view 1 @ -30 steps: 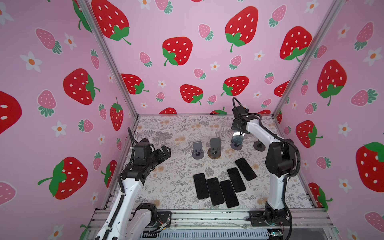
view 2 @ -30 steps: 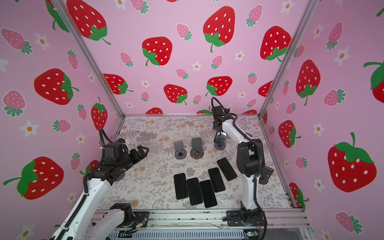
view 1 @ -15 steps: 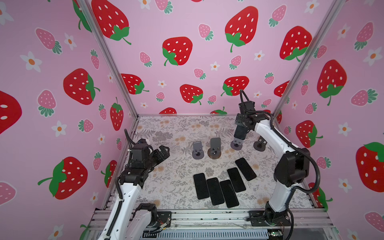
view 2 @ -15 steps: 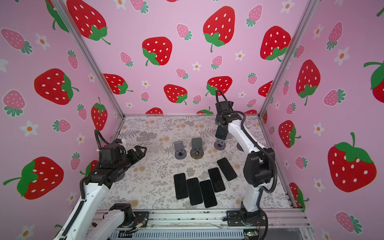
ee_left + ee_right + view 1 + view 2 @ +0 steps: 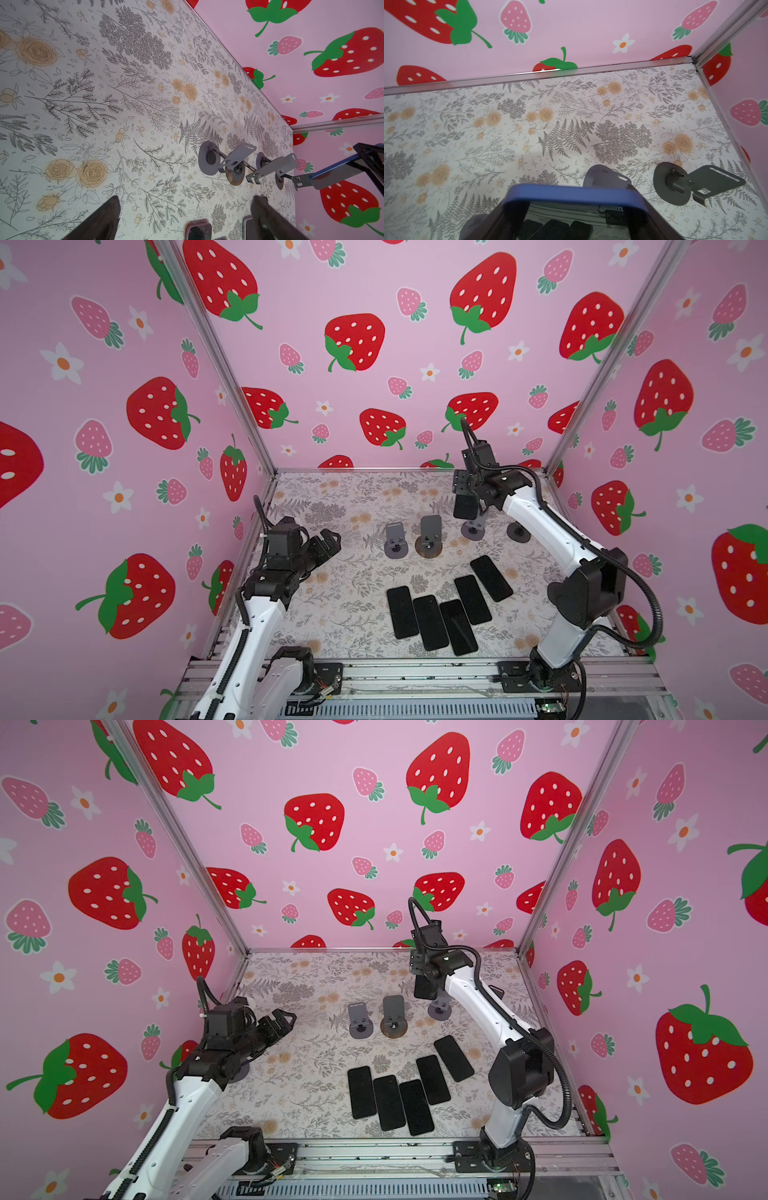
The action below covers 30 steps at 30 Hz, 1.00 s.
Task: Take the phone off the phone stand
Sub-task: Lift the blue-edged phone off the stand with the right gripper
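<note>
Pink strawberry walls (image 5: pixel 374 281) enclosed the floral surface (image 5: pixel 357 497); right pincer (image 5: pixel 466 498) clasped a phone (image 5: pixel 464 510), left pincer (image 5: pixel 326 545) stood wide.

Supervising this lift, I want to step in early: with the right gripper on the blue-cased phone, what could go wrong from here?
1. The phone has its lower end close to the stand; it might catch and tip it.
2. The right gripper pinches only its upper end, so it could swing or slip.
3. Five flat phones crowd the table in front; setting down could hit one.
</note>
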Motion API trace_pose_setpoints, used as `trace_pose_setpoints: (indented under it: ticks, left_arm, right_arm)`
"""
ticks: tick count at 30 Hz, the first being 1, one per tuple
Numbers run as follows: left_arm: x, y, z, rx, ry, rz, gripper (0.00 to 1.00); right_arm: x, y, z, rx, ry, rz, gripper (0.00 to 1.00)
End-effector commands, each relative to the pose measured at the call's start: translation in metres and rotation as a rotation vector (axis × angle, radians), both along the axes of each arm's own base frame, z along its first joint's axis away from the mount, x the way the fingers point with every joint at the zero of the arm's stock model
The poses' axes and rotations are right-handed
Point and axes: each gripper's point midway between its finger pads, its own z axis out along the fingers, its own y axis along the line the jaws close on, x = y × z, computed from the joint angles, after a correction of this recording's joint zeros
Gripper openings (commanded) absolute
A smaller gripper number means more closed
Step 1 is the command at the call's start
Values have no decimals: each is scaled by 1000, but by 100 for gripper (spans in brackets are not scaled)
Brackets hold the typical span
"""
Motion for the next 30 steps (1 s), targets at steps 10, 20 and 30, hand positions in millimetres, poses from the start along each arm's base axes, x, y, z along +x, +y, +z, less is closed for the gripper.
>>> trace_pose_setpoints:
  ticks: [10,20,30]
  left_arm:
    - [11,-3,11,-18,-37,-4,99]
    - [22,-8,7,-45,-31,-19,99]
    - [29,-10,1,-44,-10,-35,99]
  right_arm:
    - [-69,67,2,-33,-3,292,67]
    - [-121,80,-31,1,89,401,67]
    - [-157,99,-82,52,206,485,67]
